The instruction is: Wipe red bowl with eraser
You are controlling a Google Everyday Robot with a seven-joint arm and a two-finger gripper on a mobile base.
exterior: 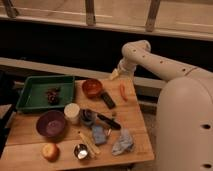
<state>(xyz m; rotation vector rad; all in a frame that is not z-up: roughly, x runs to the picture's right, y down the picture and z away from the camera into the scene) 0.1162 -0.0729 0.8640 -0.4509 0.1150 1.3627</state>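
Observation:
The red bowl [92, 87] is small, round and orange-red, standing at the back middle of the wooden table [135, 112]. The eraser [107, 99], a dark oblong block, lies flat on the table just right of and in front of the bowl, touching or nearly touching its rim. My gripper [115, 75] hangs from the white arm [150, 56] at the table's back edge, right of the bowl and above the eraser's far side. It holds nothing that I can see.
A green tray [30, 95] with a dark item stands at the back left. A purple bowl [51, 123], white cup [73, 113], black-handled tool [107, 120], blue sponge [98, 134], grey cloth [123, 141], apple [50, 151], small metal cup [81, 150] and orange item [122, 91] lie around.

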